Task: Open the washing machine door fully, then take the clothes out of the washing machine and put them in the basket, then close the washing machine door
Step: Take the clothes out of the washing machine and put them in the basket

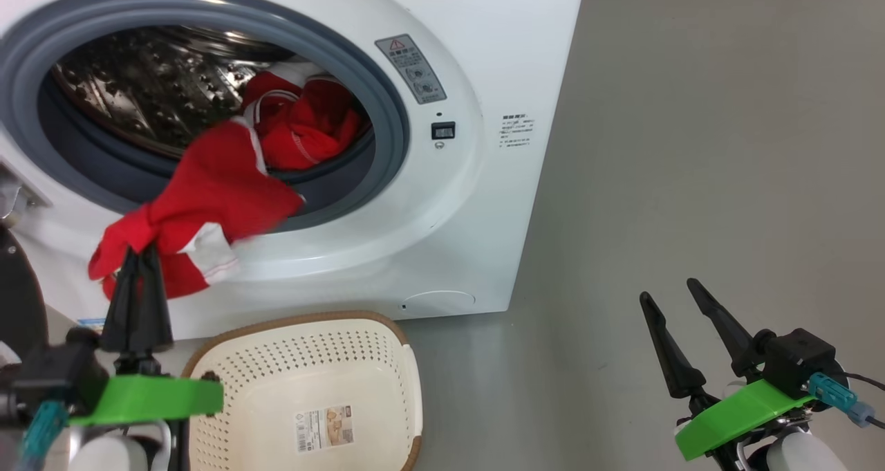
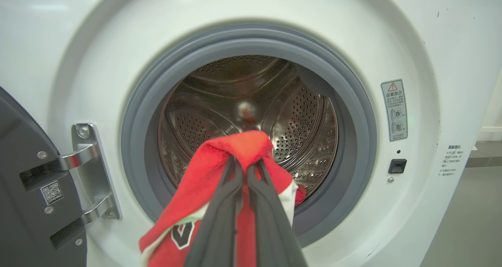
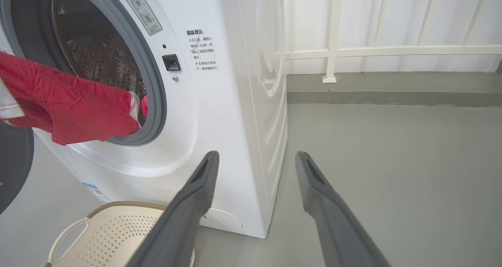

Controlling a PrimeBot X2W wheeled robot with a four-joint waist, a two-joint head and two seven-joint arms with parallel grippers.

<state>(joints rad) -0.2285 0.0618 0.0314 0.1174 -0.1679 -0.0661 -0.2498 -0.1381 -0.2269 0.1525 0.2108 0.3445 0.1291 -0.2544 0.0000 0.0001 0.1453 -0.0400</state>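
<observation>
The white washing machine stands with its door swung open to the left on its hinge. My left gripper is shut on a red garment that stretches from the drum's mouth out over the grey ring; in the left wrist view the cloth drapes over the gripper. More red clothes lie inside the drum. The cream basket sits on the floor below the opening, nothing in it but its label. My right gripper hangs open over the floor at the right, holding nothing.
Grey floor spreads to the right of the machine. A white railing and wall run behind it in the right wrist view. The door's dark edge sits at the far left, close to my left arm.
</observation>
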